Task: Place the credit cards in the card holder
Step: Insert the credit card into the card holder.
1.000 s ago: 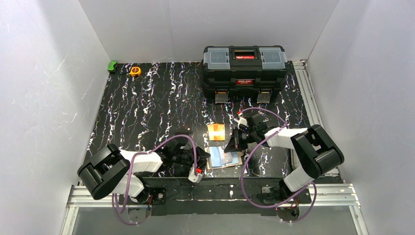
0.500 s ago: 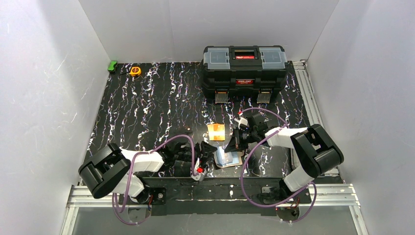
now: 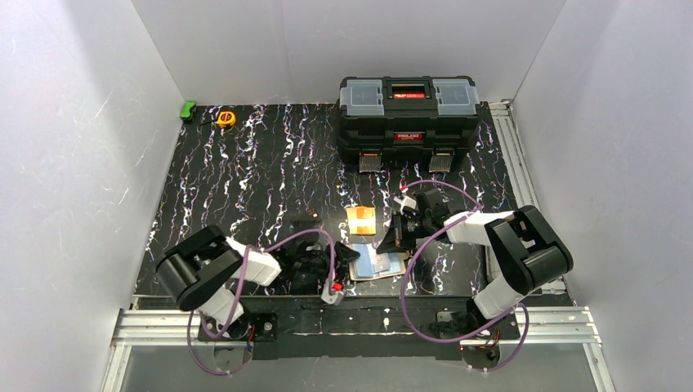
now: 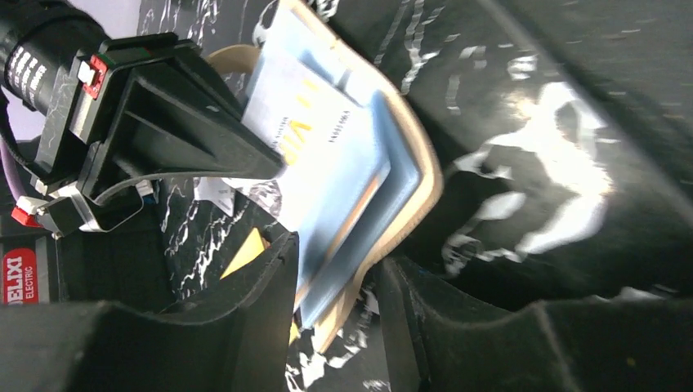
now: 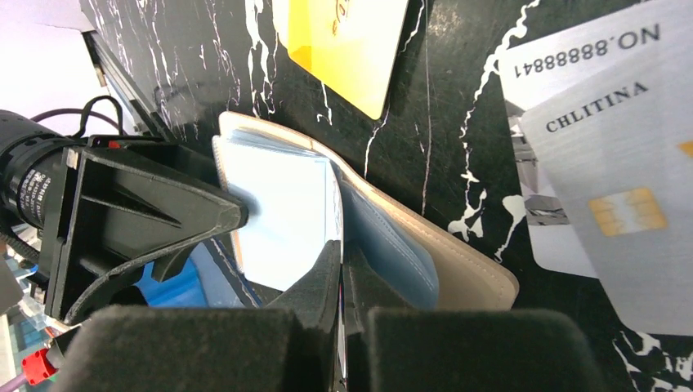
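Observation:
The card holder (image 3: 384, 266) lies open near the table's front edge, cream outside (image 5: 470, 273) and pale blue inside (image 4: 400, 155). My left gripper (image 3: 350, 255) is shut on its left edge, one finger on the blue pages and one on the cream cover (image 4: 339, 263). My right gripper (image 3: 386, 242) is shut on a thin pale card (image 4: 315, 135), seen edge-on between its fingers (image 5: 342, 255). That card's far end lies in among the blue pockets. An orange credit card (image 3: 360, 219) lies flat just behind the holder (image 5: 347, 45).
A black toolbox (image 3: 409, 110) stands at the back right. A yellow tape measure (image 3: 225, 118) and a green object (image 3: 188, 110) sit at the back left. Two silver cards (image 5: 613, 163) lie flat to the right of the orange card.
My left gripper is still at the card holder's left edge. The right gripper with its card has barely moved.

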